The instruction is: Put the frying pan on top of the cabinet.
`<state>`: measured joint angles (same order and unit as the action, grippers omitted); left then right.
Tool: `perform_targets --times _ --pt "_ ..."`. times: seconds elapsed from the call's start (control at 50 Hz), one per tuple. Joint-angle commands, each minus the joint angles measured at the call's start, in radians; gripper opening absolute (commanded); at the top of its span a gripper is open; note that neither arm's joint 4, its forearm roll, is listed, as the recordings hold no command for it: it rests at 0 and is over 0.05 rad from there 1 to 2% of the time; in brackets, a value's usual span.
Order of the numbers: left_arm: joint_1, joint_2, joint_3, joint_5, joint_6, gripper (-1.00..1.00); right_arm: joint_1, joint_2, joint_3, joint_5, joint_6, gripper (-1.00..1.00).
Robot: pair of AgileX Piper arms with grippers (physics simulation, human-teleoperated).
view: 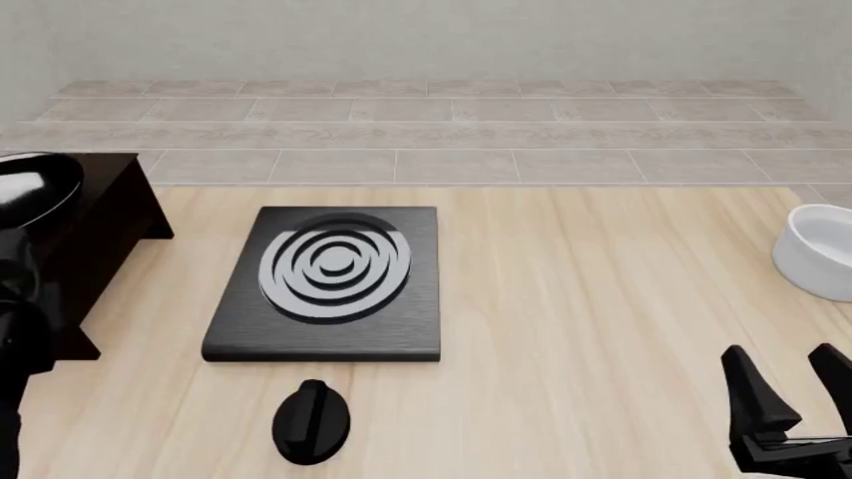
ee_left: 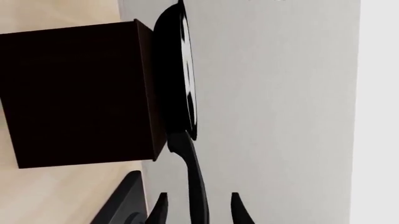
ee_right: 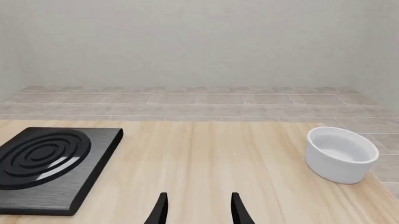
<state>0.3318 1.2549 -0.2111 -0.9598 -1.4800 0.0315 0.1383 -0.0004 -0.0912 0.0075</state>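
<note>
pan (view: 30,192) was seen resting on cabinet (view: 100,235) top, far left | left pincer (ee_left: 198,210) was parted around the handle, grip unclear | right pincer (view: 796,384) was open, holding nothing | bowl (view: 821,249) was seen empty on worktop (view: 586,329)

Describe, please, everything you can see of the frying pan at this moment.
The frying pan is round, shallow and glossy black, with a pale reflective inside and a long thin black handle. It lies against the flat top of the dark cabinet, at the table's far left in the front view, where only part of its shiny bowl shows. In the left wrist view its handle runs back between the spread fingers of the left gripper; whether they touch it cannot be told.
</note>
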Motion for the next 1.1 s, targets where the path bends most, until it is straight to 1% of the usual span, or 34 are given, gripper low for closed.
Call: perform_targets --times 0.02,0.2,0.34,0.56,0.84,1.04,1.08,1.1 --pt "0.010 -0.007 0.002 0.009 0.009 1.00 0.001 0.002 0.000 -0.002 -0.001 1.00" --pt "0.000 -0.014 0.008 0.011 0.006 1.00 0.000 0.007 0.000 -0.006 0.001 1.00" --pt "0.004 -0.055 0.012 0.045 0.004 1.00 0.002 0.007 0.000 -0.007 -0.002 1.00" --pt "-0.001 -0.088 0.020 0.065 -0.001 1.00 0.002 -0.008 0.000 0.007 -0.003 1.00" --pt "0.018 -0.124 0.028 0.093 -0.001 1.00 0.003 -0.017 0.000 0.015 -0.004 1.00" --pt "0.038 -0.124 0.041 0.081 -0.002 1.00 0.003 -0.018 0.000 0.017 -0.006 1.00" --pt "0.044 -0.128 0.038 0.094 0.005 1.00 0.004 -0.017 0.000 0.015 -0.006 1.00" --pt "0.042 -0.123 0.041 0.081 -0.001 1.00 0.004 -0.017 0.000 0.015 -0.006 1.00"
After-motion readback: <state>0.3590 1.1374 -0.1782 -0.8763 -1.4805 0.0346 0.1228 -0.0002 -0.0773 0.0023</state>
